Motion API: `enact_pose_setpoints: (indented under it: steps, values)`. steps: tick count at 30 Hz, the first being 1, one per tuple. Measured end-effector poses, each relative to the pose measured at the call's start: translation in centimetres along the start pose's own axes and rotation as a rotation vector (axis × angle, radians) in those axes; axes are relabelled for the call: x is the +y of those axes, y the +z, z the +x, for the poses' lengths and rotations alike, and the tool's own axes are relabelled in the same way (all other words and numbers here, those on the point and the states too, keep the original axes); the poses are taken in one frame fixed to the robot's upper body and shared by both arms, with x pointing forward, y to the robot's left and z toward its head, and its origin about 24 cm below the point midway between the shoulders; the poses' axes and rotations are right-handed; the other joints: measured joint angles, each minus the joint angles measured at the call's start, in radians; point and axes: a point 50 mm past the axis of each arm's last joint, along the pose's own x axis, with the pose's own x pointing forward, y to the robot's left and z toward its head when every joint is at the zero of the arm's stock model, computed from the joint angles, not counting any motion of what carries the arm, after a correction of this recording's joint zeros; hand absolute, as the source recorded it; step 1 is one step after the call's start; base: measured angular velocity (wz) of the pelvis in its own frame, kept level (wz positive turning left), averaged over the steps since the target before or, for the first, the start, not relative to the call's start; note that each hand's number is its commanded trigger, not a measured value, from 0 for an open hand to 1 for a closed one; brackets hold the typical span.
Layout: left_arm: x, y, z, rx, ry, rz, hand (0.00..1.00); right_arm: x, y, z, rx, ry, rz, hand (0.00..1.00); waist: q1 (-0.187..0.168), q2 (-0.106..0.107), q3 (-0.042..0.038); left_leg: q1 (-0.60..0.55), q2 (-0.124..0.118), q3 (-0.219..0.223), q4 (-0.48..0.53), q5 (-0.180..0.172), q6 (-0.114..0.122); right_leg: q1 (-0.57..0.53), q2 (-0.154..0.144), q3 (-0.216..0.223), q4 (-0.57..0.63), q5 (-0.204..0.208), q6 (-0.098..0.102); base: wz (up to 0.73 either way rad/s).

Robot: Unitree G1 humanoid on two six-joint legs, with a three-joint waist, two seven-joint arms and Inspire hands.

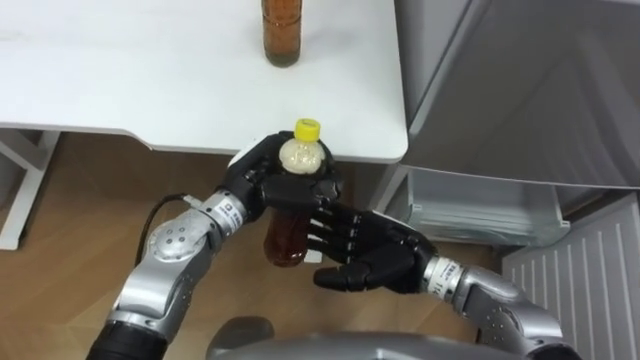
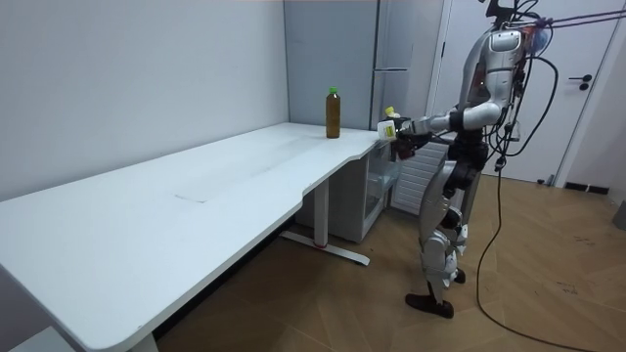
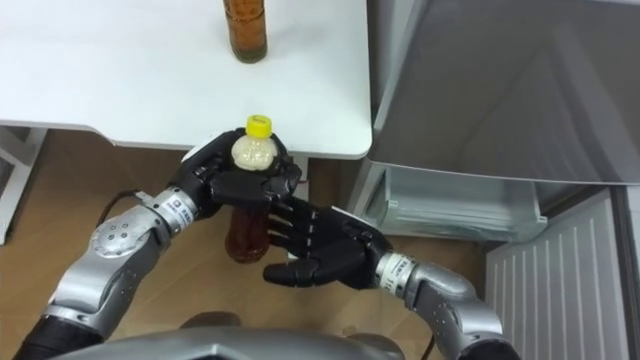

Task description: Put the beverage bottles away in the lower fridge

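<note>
While our left hand (image 1: pixel 252 178) grips the bottle (image 1: pixel 287 240) around the middle and our right hand (image 1: pixel 370 255) rests open against it, a loose handover could drop it.

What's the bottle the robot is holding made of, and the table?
The bottle in the left hand looks like clear plastic: the brown drink shows through it, and the yellow cap looks plastic too. The table looks like smooth white laminate or painted board; I can't tell which.

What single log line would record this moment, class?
left hand: shut on yellow-capped bottle | right hand: open, touching bottle | second bottle: on table | lower fridge: open
</note>
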Motion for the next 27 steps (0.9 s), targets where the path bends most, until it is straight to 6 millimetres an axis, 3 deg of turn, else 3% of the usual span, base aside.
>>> enact_pose_setpoints:
  steps: [10,18,27]
  values:
    - [0.05,0.25,-0.02,-0.010,0.002,0.003,1.00,-0.19,-0.16,-0.05,-0.026,0.007,0.033,0.00,0.001,-0.026,0.0042,0.012,0.000,0.002,0.005,-0.001,0.001,0.012,0.000,0.000,-0.001,0.000,0.000,0.00]
    - [0.04,0.25,-0.02,-0.010,0.002,0.003,1.00,-0.17,-0.20,-0.06,-0.024,0.011,0.034,0.00,0.001,-0.023,0.0056,0.012,0.001,0.002,0.007,-0.002,0.002,0.012,0.001,0.001,0.000,0.000,0.000,0.00]
    - [0.00,0.21,-0.03,-0.009,0.000,0.002,1.00,-0.12,-0.23,0.01,-0.018,0.013,0.026,0.00,-0.004,-0.014,-0.0001,0.010,0.001,0.003,0.004,-0.002,0.001,0.010,0.001,0.002,0.000,0.000,0.000,0.00]
